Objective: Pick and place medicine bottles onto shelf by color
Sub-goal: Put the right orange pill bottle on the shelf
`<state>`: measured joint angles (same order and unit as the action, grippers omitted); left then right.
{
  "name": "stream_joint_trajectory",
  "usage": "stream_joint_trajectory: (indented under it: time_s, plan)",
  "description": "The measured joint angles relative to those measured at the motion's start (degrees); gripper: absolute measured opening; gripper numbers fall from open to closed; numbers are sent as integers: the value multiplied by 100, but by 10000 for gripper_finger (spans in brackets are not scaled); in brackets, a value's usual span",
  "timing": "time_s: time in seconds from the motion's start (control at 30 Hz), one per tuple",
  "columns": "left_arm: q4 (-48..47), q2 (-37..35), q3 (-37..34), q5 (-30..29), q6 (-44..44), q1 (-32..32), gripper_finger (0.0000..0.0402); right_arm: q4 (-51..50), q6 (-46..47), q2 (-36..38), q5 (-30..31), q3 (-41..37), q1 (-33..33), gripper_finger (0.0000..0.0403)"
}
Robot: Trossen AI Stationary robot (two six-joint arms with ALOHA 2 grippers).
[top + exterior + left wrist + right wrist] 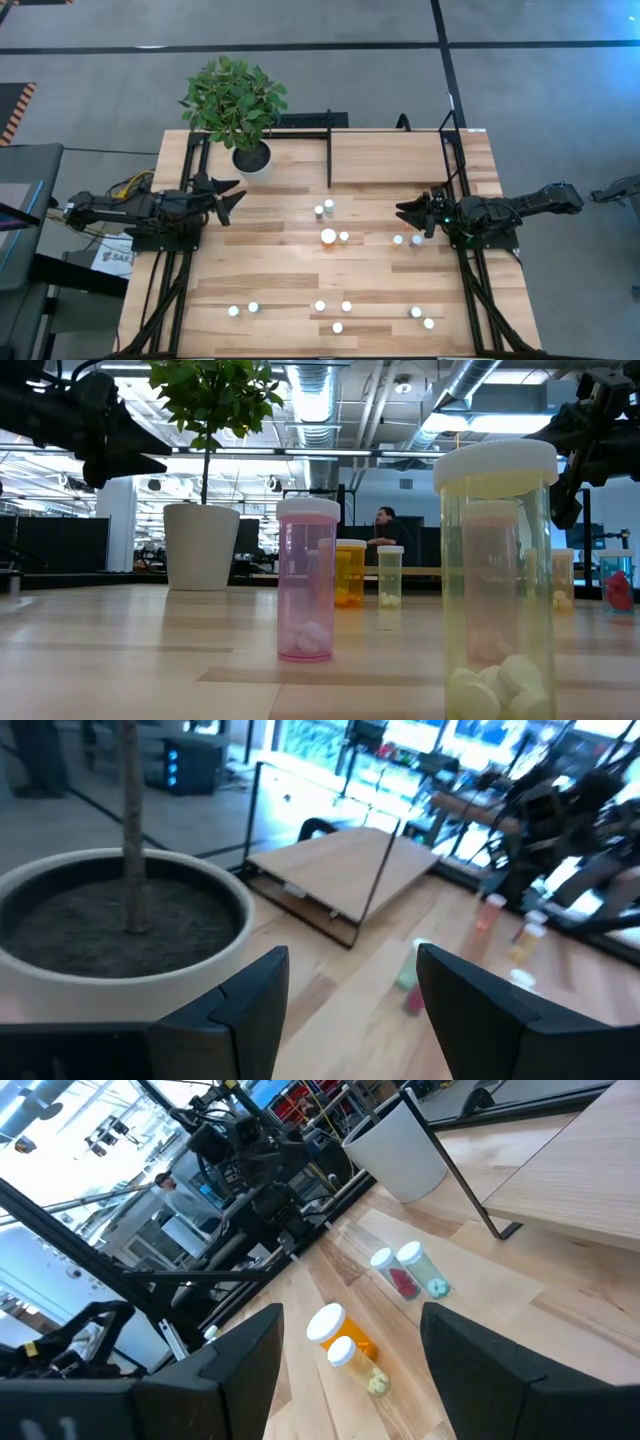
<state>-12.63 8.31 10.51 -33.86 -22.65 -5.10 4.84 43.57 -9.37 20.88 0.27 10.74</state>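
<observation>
While both arms hang above the table (270,280), I see the shelf (390,157) lying at the far side, bare, its black bars (329,150) rising from it. Left of it a potted plant (237,100) stands just beside my left gripper (228,198), fingers apart and empty. My right gripper (408,215) hovers open and empty beside three bottles (407,240). Other bottles dot the middle, the large orange bottle (328,236) among them, and a row of seven (337,312) stands along the near edge.
</observation>
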Motion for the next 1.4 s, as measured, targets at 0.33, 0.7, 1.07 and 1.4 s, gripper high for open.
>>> stream_joint_trajectory:
  time_s: [0.33,0.7,1.07,1.4]
  plan:
    - [1508,-135,-729,422,287,-2,208,0,0,2,-2,0,-2,260]
    - [1740,-122,-982,461,345,-2,208,-2,0,2,0,0,-2,260]
    - [1733,-119,-987,460,350,-2,208,2,0,0,0,0,-2,260]
    - [1730,-119,-989,458,348,-2,208,2,0,0,0,0,-2,260]
